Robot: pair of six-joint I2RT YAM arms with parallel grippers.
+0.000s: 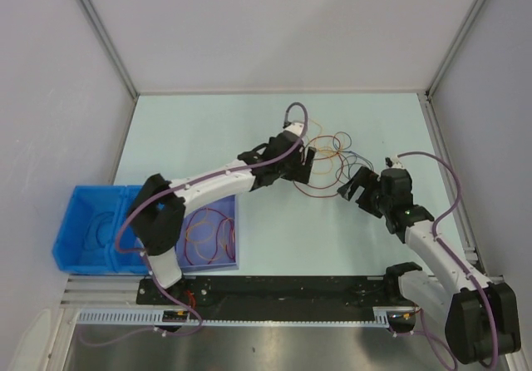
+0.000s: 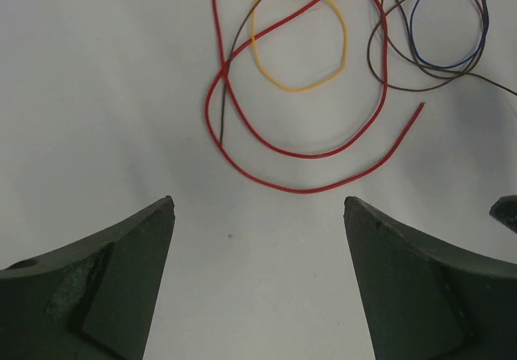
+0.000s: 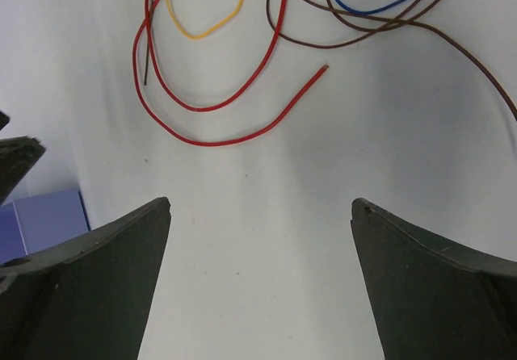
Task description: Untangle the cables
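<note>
While left fingers and right fingers gape empty: one red cable, one yellow cable, one blue cable.

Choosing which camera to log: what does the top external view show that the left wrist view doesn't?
Only top external: the right arm, a blue bin, a purple tray holding cable loops. Left wrist: the red cable's free end, seen clearly. Both: the tangled cables on the table and the open left pincer.
</note>
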